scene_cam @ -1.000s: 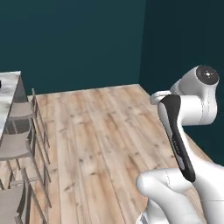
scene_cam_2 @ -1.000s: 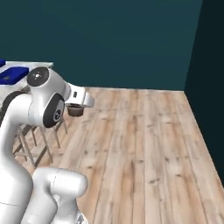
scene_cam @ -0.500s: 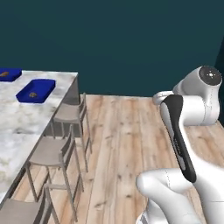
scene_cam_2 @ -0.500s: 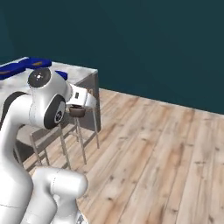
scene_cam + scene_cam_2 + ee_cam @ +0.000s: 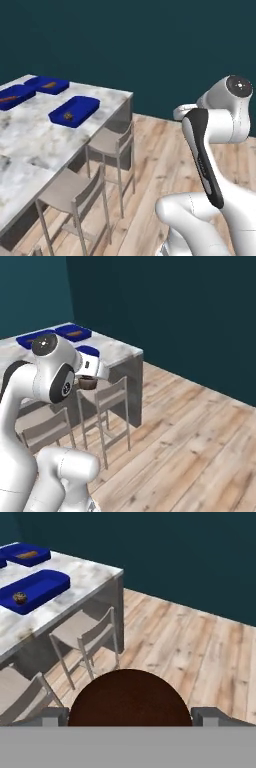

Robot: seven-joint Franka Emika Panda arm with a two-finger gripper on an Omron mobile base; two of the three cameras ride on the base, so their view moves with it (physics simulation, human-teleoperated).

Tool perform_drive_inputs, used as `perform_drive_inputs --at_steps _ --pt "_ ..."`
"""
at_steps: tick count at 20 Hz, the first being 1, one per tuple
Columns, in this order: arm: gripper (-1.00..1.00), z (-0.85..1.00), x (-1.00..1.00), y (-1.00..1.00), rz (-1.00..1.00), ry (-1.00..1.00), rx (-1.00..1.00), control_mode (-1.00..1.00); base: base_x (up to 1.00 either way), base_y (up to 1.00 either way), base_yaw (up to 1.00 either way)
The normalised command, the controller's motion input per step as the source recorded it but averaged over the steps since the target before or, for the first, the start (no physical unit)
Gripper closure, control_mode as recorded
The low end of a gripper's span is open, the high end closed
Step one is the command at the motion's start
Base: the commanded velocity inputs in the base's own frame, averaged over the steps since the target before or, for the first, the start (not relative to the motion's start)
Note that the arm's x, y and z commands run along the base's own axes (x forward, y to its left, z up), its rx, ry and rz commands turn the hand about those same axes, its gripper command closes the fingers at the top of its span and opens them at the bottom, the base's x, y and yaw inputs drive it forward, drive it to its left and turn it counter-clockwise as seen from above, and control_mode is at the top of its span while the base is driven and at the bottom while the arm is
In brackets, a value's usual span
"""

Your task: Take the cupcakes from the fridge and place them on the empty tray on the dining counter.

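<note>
One round dark-brown chocolate cupcake (image 5: 129,698) sits pinched in the jaws; I'd carry it level to the shallow deep-blue rectangular tray (image 5: 42,583) on the marble worktop (image 5: 85,574).

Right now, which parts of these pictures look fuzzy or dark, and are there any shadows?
Hand view: the cupcake between the jaws is a smooth dark blob, too close for detail, while the tray looks sharp. Left base view: soft, flat light, with dim shade under the dining counter and stools. Right base view: the back wall is very dark; no glare.
</note>
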Motion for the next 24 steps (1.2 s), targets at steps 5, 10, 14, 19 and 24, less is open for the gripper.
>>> perform_drive_inputs --at_steps 5,10,14,19,24 --pt "1.0 0.0 0.0 0.0 0.0 0.0 0.0 1.0 1.0 -0.48 0.54" --pt "1.0 0.0 0.0 0.0 0.0 0.0 0.0 1.0 1.0 -0.54 0.53" --pt "1.0 0.0 0.0 0.0 0.0 0.0 0.0 1.0 1.0 -0.51 0.53" --pt "1.0 0.0 0.0 0.0 0.0 0.0 0.0 1.0 1.0 -0.33 0.53" --pt "1.0 0.0 0.0 0.0 0.0 0.0 0.0 1.0 0.91 -0.2 0.52"
